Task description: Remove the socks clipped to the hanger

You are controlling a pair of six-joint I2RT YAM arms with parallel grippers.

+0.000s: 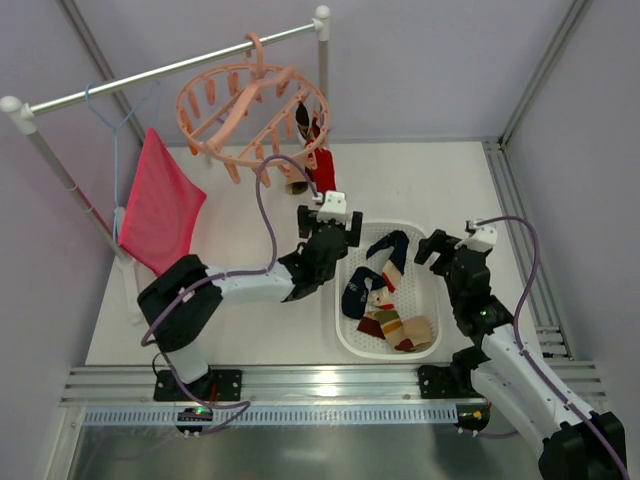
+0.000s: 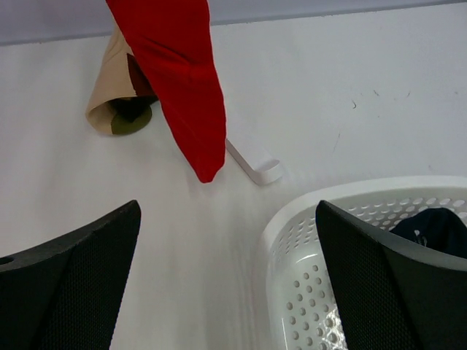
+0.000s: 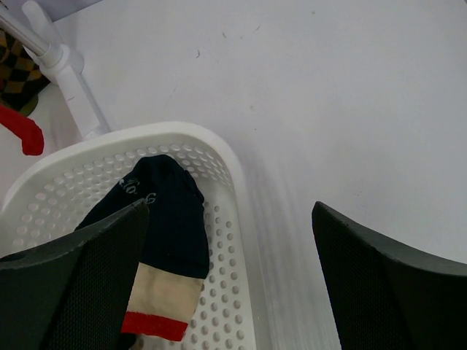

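Red sock [image 2: 182, 80] hangs clipped to the salmon-pink ring hanger [image 1: 240, 157], directly ahead of and above the left gripper [image 2: 228, 211]. Its toe points down just beyond the fingertips and is clear of both. A brown-tan sock [image 2: 113, 91] hangs just behind it, ahead and to this gripper's left, with its open cuff facing the wrist camera. The hanger is hooked on a rail [image 1: 170, 68], higher than the gripper.

Left gripper: jaws wide, nothing between them. A white perforated basket [image 2: 292, 226] sits just beside and partly under its right finger. A white rack foot [image 2: 252, 162] lies on the table ahead, near the red toe.

Right gripper [image 3: 230, 208]: jaws wide, holding nothing. Its left finger is over the basket rim, its right finger over bare table. A navy sock [image 3: 171, 219] with cream and red bands lies in the basket beneath the left finger. Striped socks [image 1: 395, 325] lie in the basket behind and to its left.

A pink-red cloth [image 1: 160, 205] hangs well to the left gripper's left.
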